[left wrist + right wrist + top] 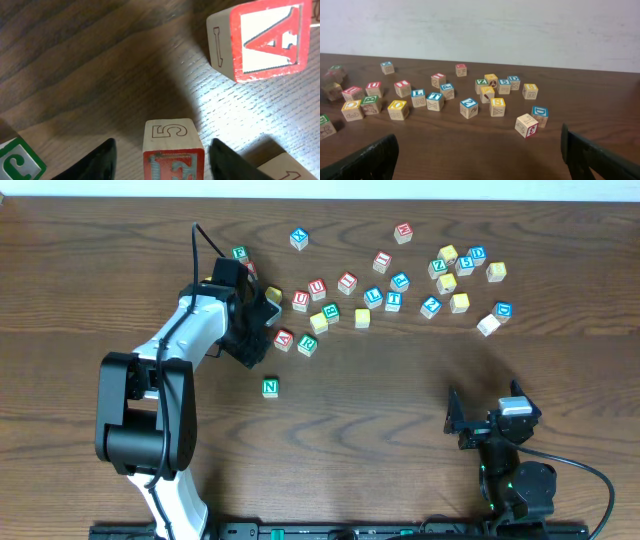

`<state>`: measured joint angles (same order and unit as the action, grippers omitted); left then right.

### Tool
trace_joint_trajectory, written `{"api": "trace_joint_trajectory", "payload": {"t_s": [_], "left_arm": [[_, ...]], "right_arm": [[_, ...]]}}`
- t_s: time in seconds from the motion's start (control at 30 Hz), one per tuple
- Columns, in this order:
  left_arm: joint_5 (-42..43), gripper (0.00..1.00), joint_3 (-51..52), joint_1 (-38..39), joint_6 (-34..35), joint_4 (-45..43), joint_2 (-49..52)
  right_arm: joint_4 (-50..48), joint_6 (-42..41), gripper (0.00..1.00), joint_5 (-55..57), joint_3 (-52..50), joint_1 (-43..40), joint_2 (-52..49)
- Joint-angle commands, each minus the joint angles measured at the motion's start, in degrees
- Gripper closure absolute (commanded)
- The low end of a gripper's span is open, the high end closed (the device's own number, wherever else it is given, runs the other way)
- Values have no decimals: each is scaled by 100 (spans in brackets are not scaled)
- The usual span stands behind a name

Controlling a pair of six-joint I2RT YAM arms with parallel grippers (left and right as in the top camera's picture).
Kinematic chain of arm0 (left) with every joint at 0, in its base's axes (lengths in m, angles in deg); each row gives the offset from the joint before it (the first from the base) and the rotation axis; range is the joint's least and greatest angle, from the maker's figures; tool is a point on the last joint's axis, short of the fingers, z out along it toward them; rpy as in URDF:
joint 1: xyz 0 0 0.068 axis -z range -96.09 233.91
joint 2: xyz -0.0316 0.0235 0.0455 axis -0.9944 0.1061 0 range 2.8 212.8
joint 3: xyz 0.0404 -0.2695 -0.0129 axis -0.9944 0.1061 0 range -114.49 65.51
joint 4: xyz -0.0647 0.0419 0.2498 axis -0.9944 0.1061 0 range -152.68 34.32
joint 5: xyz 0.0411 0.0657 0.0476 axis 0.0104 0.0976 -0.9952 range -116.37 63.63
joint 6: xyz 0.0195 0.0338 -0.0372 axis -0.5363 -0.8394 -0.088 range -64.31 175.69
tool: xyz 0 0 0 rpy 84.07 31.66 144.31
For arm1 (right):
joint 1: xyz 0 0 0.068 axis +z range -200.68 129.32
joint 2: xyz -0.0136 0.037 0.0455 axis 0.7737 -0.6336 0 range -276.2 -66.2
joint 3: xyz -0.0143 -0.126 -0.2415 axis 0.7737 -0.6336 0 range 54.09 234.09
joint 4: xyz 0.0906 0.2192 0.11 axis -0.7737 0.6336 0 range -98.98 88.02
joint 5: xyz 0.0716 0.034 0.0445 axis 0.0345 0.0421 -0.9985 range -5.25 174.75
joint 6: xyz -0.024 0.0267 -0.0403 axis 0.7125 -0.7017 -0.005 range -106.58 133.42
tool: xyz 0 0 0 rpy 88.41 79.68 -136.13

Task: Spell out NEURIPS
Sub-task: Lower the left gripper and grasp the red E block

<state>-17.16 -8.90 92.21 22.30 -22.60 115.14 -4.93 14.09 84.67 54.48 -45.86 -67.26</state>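
Observation:
A green N block (270, 387) stands alone on the table in front of the scattered letter blocks. My left gripper (258, 315) is down at the left end of the scatter. In the left wrist view it (162, 150) is open, with a red E block (172, 155) standing between its fingers and a gap on each side. A red A block (265, 40) lies beyond it, also seen from overhead (284, 339). My right gripper (490, 425) is open and empty near the front right, its fingers (480, 160) wide apart.
Many letter blocks are spread across the back of the table, from a green one (239, 253) to a white one (487, 325). A green J block (15, 160) and another block's corner (280, 167) sit close to my left fingers.

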Motion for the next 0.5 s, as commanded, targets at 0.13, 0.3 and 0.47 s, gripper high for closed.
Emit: {"api": "trace_joint_trajectory", "payload": {"t_s": [0.13,0.3,0.47], "left_arm": [[114,53,-103,-24,-68,68,52],[114,55,-103,-24,-68,92,52],[116,62,-92,-24,-68,120,52]], "right_arm": [[26,-42,1,-11,-7,-28,24],[26,-42,1,-11,-7,-28,24],[26,-42,1,-11,-7,-28,24]]}}
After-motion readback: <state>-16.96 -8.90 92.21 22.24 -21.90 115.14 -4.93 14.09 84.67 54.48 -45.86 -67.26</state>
